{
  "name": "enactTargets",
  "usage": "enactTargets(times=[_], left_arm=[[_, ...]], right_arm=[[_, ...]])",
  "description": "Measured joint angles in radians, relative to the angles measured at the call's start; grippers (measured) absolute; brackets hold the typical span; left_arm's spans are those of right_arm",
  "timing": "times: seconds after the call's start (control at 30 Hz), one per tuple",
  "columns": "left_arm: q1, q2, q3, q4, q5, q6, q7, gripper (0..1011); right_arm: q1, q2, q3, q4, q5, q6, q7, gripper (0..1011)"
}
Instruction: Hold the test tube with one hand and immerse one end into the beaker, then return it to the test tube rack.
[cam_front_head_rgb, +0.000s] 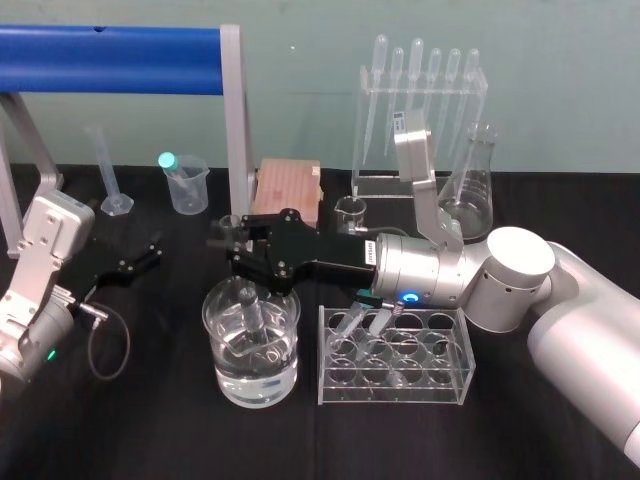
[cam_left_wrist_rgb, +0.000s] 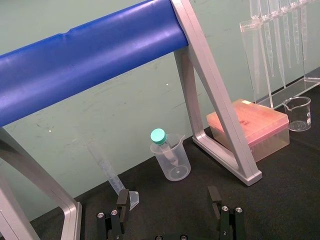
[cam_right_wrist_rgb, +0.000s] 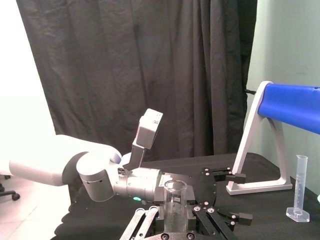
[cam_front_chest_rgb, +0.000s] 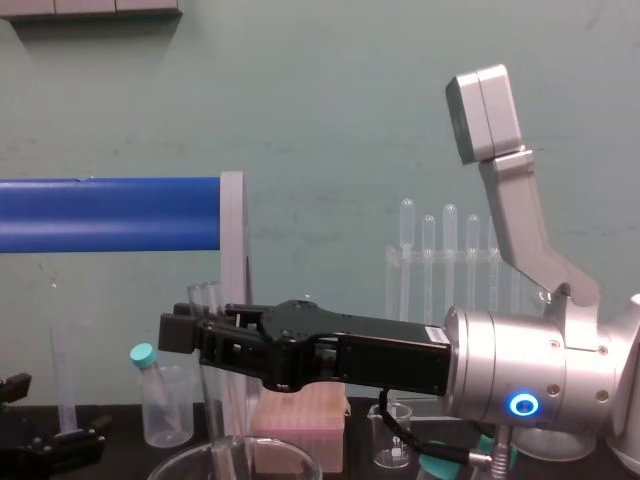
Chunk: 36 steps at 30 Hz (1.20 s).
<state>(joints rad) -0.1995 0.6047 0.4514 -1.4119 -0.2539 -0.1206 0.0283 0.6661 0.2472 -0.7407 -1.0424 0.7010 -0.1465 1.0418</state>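
Observation:
My right gripper (cam_front_head_rgb: 238, 250) is shut on the test tube (cam_front_head_rgb: 250, 312), a slim clear glass tube held upright. The tube's lower end reaches down inside the beaker (cam_front_head_rgb: 222, 385), a wide clear vessel with water in its bottom. In the chest view the tube (cam_front_chest_rgb: 212, 390) stands between the black fingers (cam_front_chest_rgb: 180, 333) above the beaker's rim (cam_front_chest_rgb: 180, 465). The right wrist view shows the tube's open mouth (cam_right_wrist_rgb: 175, 197) close up. The clear test tube rack (cam_front_head_rgb: 330, 392) stands just right of the beaker. My left gripper (cam_front_head_rgb: 140, 258) rests open on the table at the left, fingers (cam_left_wrist_rgb: 122, 199) apart.
A blue bar on a grey frame (cam_front_head_rgb: 236, 130) spans the back left. Beneath it are a graduated cylinder (cam_front_head_rgb: 110, 180) and a plastic beaker (cam_front_head_rgb: 188, 190) with a teal-capped tube. A pink box (cam_front_head_rgb: 290, 190), small glass beaker (cam_front_head_rgb: 350, 213), pipette stand (cam_front_head_rgb: 420, 110) and flask (cam_front_head_rgb: 470, 195) line the back.

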Motion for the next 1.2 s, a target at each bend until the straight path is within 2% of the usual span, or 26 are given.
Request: enactTargets(times=[1.2], left_arm=[[0.000,0.000,0.000,0.000,0.000,0.000,0.000,1000]], right_arm=[[0.000,0.000,0.000,0.000,0.000,0.000,0.000,226]])
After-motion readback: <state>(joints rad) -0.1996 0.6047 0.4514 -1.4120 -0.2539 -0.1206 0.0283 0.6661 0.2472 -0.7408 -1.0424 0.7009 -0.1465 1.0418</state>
